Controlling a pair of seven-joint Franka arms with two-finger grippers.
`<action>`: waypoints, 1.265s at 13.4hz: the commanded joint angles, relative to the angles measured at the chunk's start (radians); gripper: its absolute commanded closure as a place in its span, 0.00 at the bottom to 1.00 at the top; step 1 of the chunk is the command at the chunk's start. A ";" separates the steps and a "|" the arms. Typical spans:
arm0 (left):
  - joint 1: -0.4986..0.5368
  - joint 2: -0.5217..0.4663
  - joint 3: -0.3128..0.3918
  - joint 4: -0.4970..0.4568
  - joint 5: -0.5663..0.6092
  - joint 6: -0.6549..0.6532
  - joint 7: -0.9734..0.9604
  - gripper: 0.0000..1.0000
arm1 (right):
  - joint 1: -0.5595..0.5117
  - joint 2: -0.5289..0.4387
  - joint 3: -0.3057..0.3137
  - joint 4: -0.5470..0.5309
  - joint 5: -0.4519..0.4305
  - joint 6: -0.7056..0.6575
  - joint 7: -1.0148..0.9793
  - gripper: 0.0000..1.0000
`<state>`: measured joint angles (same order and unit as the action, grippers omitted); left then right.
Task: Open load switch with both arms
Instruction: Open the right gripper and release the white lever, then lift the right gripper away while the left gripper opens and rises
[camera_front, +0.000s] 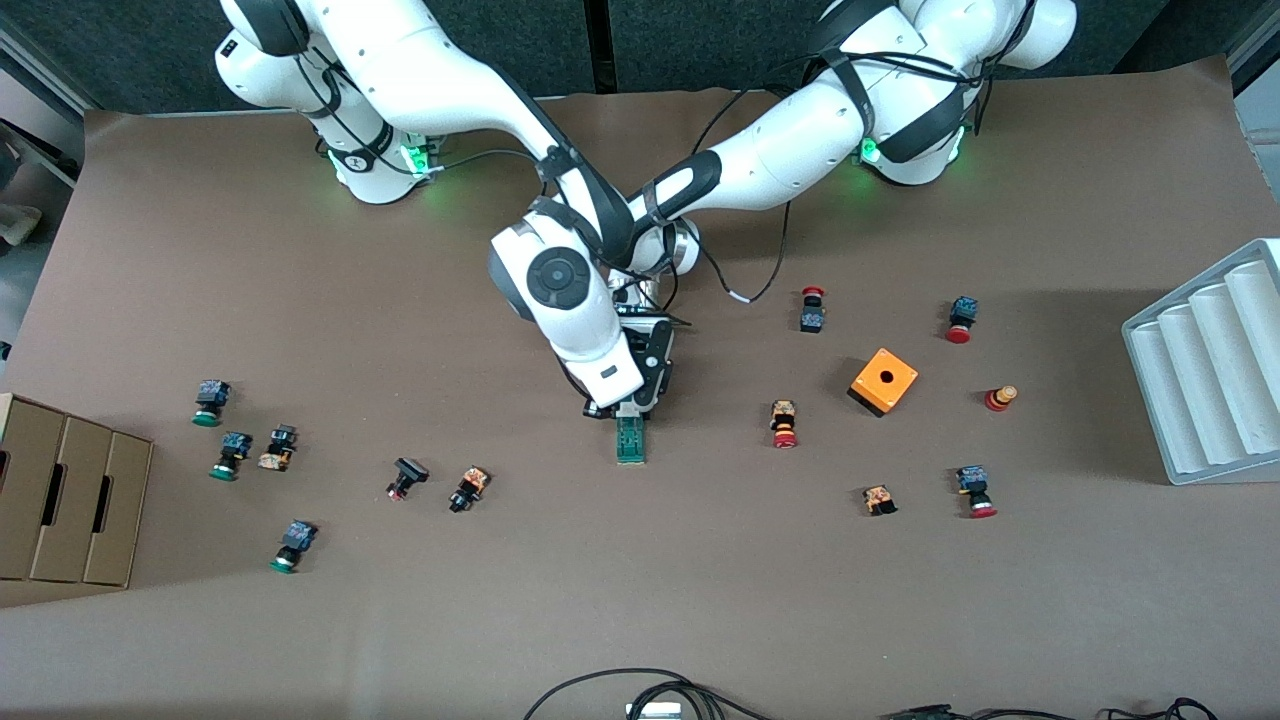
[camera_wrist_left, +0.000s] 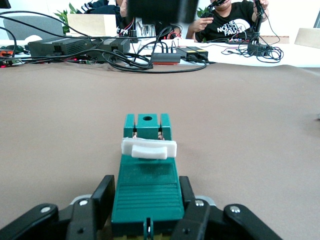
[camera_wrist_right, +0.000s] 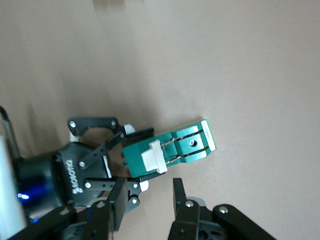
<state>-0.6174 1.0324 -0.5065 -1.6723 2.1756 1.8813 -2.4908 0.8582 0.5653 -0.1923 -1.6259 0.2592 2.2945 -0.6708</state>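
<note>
**A:** Starting with the front view, where does the load switch lie?

**B:** On the table near its middle, between the scattered push buttons, nearer to the front camera than both wrists. The 2 arms meet over it. The orange cube stands toward the left arm's end, well apart.

**A:** And the left wrist view?

**B:** The left gripper is clamped on one end of the green body, a finger pressed on each long side. The white lever sits across the top, clear of those fingers.

**A:** The right wrist view?

**B:** The right gripper hovers well above the switch, jaws parted and holding nothing. Its fingertips straddle empty air above the white lever. The left gripper shows there too, pinching the body.

**A:** So which step is this?

**B:** I judge 1 arm is bracing the switch while the other lines up on the lever. Next, the right gripper needs to descend around the white piece, close, and pull it while the left grip holds steady.
</note>
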 joint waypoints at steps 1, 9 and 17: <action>0.001 0.009 0.009 -0.004 -0.005 -0.013 -0.014 0.41 | -0.011 -0.044 -0.010 -0.008 0.084 -0.021 0.004 0.47; -0.001 0.009 0.009 -0.004 -0.007 -0.013 -0.014 0.40 | -0.010 -0.126 -0.059 0.006 0.141 -0.038 0.187 0.01; 0.001 0.006 0.008 -0.006 -0.010 -0.013 -0.014 0.39 | -0.077 -0.203 -0.131 0.006 0.132 -0.113 0.270 0.01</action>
<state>-0.6173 1.0325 -0.5058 -1.6724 2.1755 1.8807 -2.4909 0.8147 0.4036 -0.3225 -1.6154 0.3776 2.2263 -0.4110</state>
